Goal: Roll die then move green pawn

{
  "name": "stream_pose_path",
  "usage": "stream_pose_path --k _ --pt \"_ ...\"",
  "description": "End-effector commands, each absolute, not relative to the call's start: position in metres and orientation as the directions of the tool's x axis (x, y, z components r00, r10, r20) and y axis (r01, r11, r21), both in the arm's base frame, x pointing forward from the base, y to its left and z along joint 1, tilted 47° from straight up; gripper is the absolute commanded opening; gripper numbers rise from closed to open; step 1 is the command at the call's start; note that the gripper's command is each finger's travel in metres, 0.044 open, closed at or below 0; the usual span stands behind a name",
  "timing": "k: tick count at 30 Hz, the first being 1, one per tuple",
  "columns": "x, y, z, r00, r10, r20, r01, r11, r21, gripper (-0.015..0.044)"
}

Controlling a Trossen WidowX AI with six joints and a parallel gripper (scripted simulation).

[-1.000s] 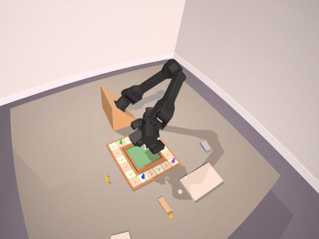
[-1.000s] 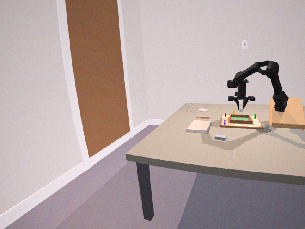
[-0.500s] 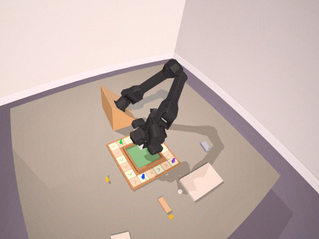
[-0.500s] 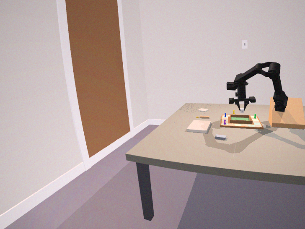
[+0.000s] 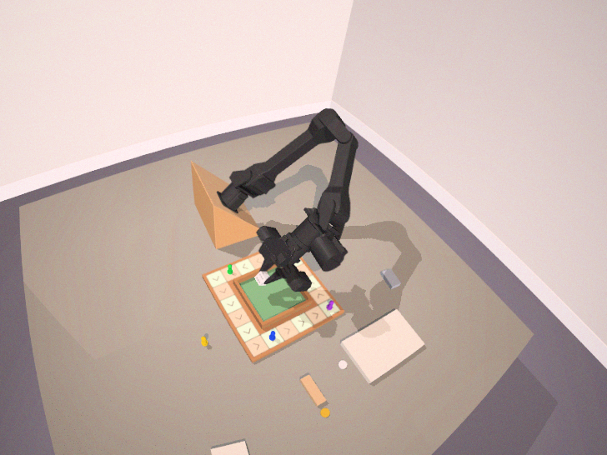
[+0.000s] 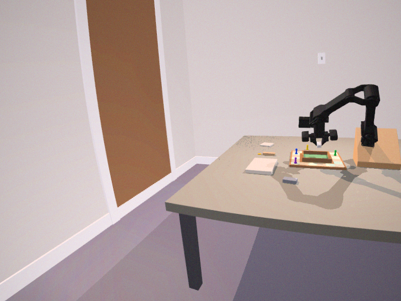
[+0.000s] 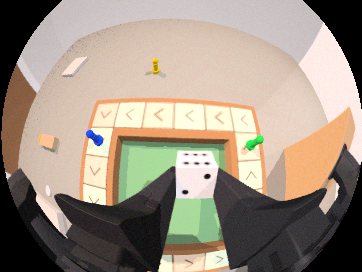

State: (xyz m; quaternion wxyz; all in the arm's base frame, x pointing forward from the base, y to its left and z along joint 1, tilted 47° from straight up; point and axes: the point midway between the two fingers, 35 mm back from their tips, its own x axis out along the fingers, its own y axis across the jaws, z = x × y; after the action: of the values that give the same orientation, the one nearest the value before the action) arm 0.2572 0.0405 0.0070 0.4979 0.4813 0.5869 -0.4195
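The end effector (image 7: 194,203) grips the die (image 7: 196,173) over the tray (image 5: 272,302), drop pending, green pawn (image 5: 229,268) unmoved.

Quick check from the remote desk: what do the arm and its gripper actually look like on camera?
The arm is matte dark grey to black all over, built of boxy links with rounded cylindrical joint housings. The gripper has two dark, wedge-shaped fingers tapering to their tips. No cables, labels or markings are visible.

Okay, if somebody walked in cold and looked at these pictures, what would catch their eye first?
Probably the black gripper pinching a white die above the green tray in the middle of the game board. Next, the bright pawns: the green pawn and blue pawn on the board's track.
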Motion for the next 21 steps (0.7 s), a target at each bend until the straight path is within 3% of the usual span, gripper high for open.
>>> stream_pose_path --k 1,21 --pt "0.257 0.040 0.008 0.043 0.008 -0.999 0.987 0.152 0.044 0.0000" --pt "0.267 0.033 0.054 0.072 -0.029 -0.997 0.987 0.143 0.067 0.0000"
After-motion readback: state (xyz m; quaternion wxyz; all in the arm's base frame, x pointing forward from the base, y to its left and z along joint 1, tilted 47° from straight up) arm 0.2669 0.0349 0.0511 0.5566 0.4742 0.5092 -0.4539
